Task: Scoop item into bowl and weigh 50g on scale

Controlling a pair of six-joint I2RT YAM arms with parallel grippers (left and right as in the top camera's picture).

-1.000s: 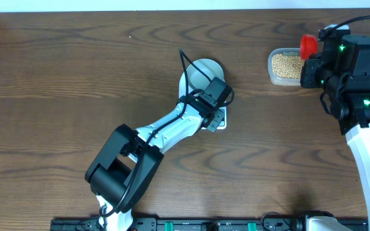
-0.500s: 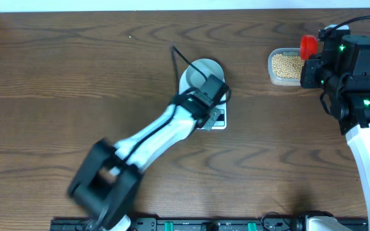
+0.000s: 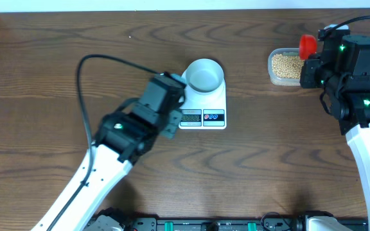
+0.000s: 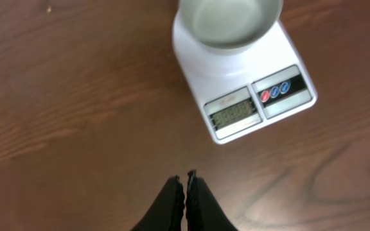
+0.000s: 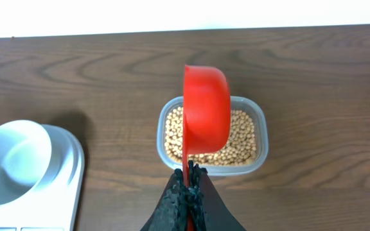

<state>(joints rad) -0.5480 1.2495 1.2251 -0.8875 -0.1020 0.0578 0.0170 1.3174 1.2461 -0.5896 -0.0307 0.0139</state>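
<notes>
The pale bowl [image 3: 204, 75] sits on the white scale [image 3: 204, 102], at the end away from the display. The left pincer [image 4: 185, 190] hovers with its fingers pressed together over the wooden surface [image 3: 44, 77], near the scale's display end but not touching it. The right pincer [image 5: 187, 183] is clamped on the handle of a red scoop [image 5: 205, 109], held above the beans [image 5: 243, 141] in their clear tub [image 5: 263, 138], well right of the scale.
</notes>
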